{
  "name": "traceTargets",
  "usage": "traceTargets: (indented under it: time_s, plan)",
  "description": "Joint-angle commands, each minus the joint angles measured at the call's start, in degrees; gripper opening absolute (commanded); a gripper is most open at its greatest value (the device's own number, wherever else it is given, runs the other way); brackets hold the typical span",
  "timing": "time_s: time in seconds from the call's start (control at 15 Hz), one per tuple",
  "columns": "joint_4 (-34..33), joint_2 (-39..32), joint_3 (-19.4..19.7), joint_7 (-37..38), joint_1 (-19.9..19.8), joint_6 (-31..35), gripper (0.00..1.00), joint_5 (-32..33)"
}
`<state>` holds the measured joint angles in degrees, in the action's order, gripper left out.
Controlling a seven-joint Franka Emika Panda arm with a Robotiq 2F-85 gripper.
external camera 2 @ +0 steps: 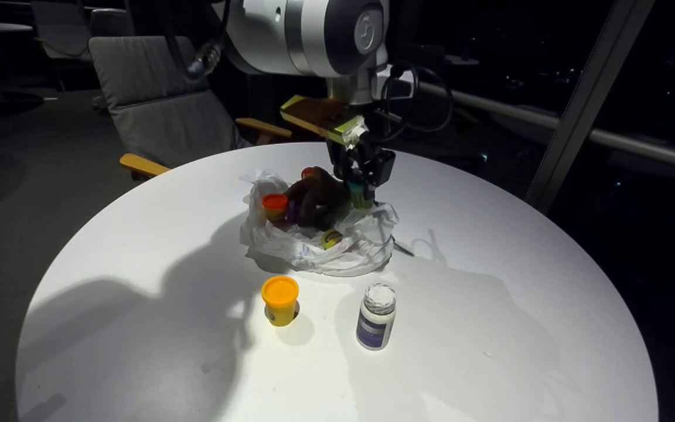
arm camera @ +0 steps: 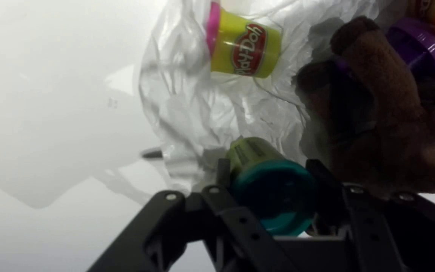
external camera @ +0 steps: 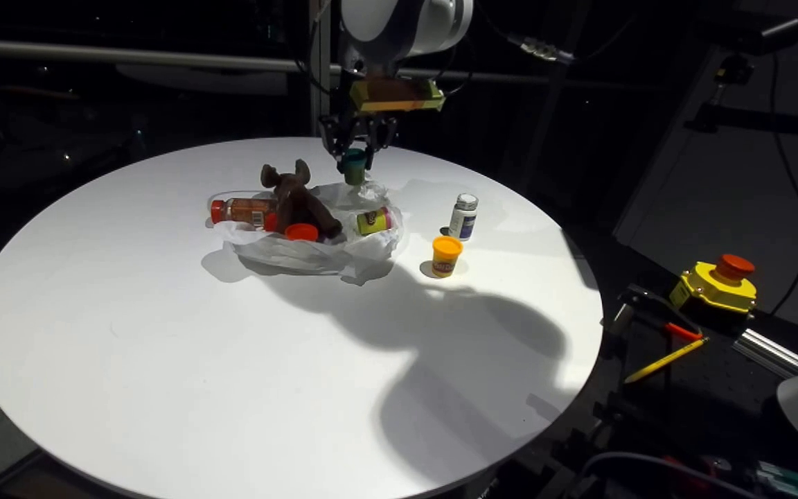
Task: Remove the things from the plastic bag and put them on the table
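Observation:
My gripper is shut on a green tub with a teal lid, one finger on each side of it. In both exterior views the tub is upright at the back edge of the crumpled white plastic bag; it seems just above the bag. In the bag lie a brown plush toy, a yellow tub with a pink lid on its side, a red-lidded tub and a purple thing, partly hidden by the plush. A red-capped bottle lies at the bag's side.
An orange-lidded yellow tub and a white bottle stand on the round white table beside the bag. A chair stands behind the table. A yellow emergency stop box is off the table's edge.

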<state>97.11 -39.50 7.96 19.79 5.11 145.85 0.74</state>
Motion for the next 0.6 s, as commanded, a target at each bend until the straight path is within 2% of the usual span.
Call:
traceTargets:
  time_s: [0.0, 0.2, 0.53]
  plan:
    - [10.0, 9.3, -0.4, -3.6, -2.7, 0.1, 0.28, -0.3]
    - [12.9, 9.0, -0.5, -4.8, -5.1, 2.3, 0.28, -0.9]
    - [14.0, 3.2, 0.6, -2.8, -6.2, 5.6, 0.28, -0.7]
